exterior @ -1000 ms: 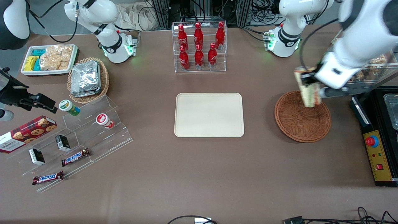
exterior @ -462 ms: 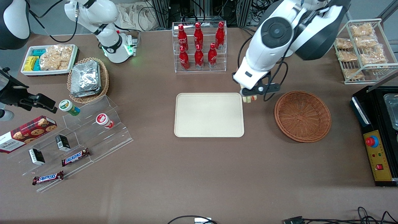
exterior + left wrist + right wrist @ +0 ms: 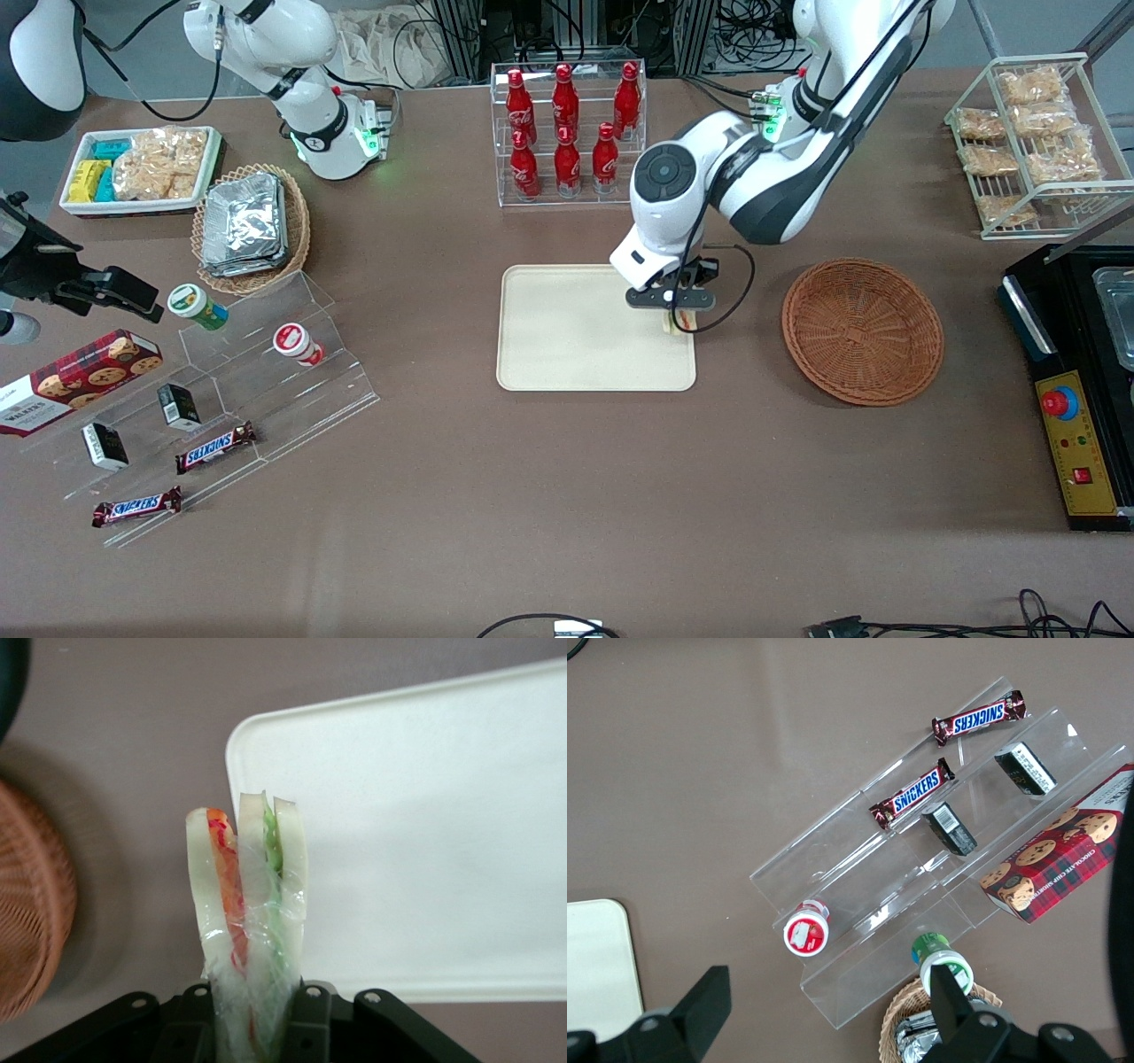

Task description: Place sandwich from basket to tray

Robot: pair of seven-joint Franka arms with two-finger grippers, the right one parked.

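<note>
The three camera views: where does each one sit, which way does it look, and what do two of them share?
Front view: high above the table, looking down; both arms show, the gripper holding the sandwich over the tray.
Left wrist view: on the working arm, looking down past the sandwich at the tray and basket; the gripper shows.
Right wrist view: on the parked arm, looking down at the acrylic stand.
The front and left wrist views share sandwich, tray and basket.

left arm: reaching low, wrist pointing down | hand (image 3: 677,321): fingers (image 3: 306,1028) clamped, holding a load
</note>
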